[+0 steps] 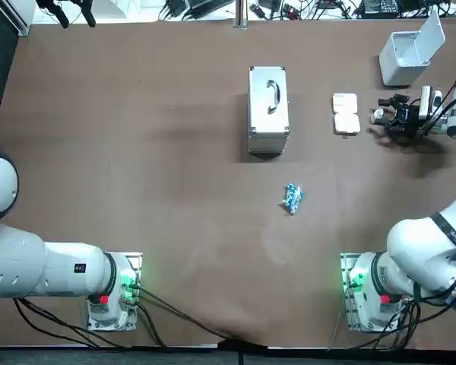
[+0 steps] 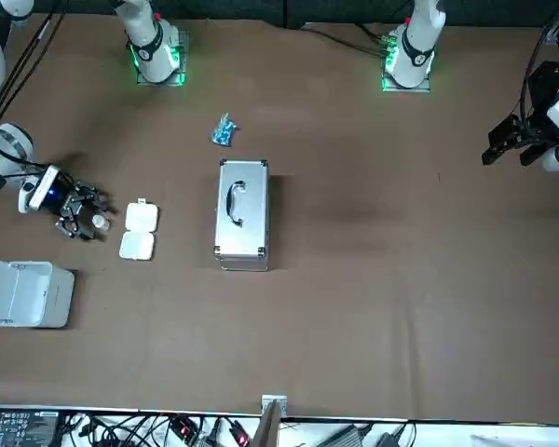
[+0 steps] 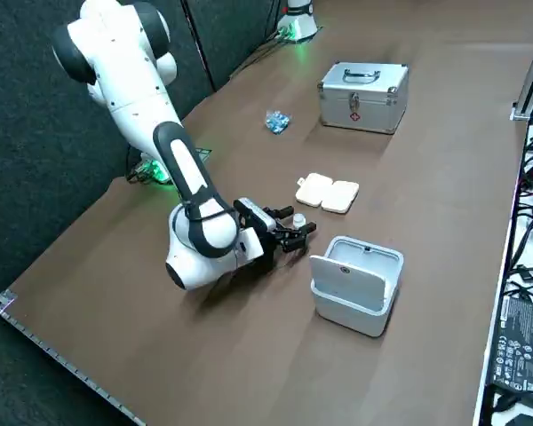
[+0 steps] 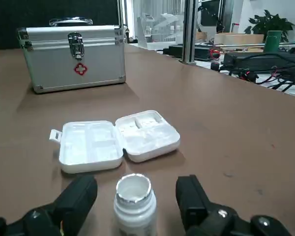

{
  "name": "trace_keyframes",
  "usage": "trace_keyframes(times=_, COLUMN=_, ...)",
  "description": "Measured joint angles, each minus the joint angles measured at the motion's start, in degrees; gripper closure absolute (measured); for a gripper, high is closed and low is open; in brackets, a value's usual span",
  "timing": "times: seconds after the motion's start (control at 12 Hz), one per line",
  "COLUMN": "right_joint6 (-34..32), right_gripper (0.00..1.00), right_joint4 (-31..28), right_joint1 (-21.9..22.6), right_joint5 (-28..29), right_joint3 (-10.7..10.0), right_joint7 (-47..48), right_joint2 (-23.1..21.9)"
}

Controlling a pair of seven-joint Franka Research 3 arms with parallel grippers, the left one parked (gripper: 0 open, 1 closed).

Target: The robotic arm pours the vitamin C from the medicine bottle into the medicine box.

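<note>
Setting: robotics lab. Evidence: a brown test table (image 1: 137, 167) with the working arm's base (image 1: 365, 285) bolted at its near edge, green status light on. Cables (image 1: 289, 9) and electronics (image 3: 520, 346) line the far edge. A metal frame post (image 4: 189, 29) and a black curtain (image 3: 35, 133) stand around it. The right gripper (image 1: 381, 115) sits far right, fingers spread either side of a small bottle (image 4: 133, 196).

A silver case (image 1: 268, 110) is standing on the table (image 1: 137, 152), a blue packet (image 1: 292, 198) lying nearby, a white bin (image 1: 401, 62) sitting well apart.
</note>
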Motion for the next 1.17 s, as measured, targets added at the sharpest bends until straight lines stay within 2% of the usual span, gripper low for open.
trace_keyframes(times=0.17, right_joint6=-0.54, right_gripper=0.00, right_joint4=0.84, right_joint1=0.00, right_joint5=0.20, right_joint3=0.02, right_joint7=-0.71, right_joint2=1.69)
trace_keyframes(times=0.58, right_joint6=-0.60, right_gripper=0.01, right_joint4=1.03, right_joint1=0.00, right_joint5=0.23, right_joint3=0.04, right_joint7=-0.84, right_joint2=2.77)
trace_keyframes(times=0.67, right_joint6=-0.60, right_gripper=0.07, right_joint4=1.04, right_joint1=0.00, right_joint5=0.24, right_joint3=0.04, right_joint7=-0.85, right_joint2=2.77)
trace_keyframes(times=0.83, right_joint6=-0.60, right_gripper=0.09, right_joint4=1.07, right_joint1=0.00, right_joint5=0.24, right_joint3=0.04, right_joint7=-0.85, right_joint2=2.77)
trace_keyframes(times=0.92, right_joint6=-0.60, right_gripper=0.20, right_joint4=1.07, right_joint1=0.00, right_joint5=0.25, right_joint3=0.04, right_joint7=-0.85, right_joint2=2.78)
trace_keyframes(times=1.17, right_joint6=-0.64, right_gripper=0.25, right_joint4=1.08, right_joint1=0.00, right_joint5=0.36, right_joint3=0.04, right_joint7=-0.85, right_joint2=2.80)
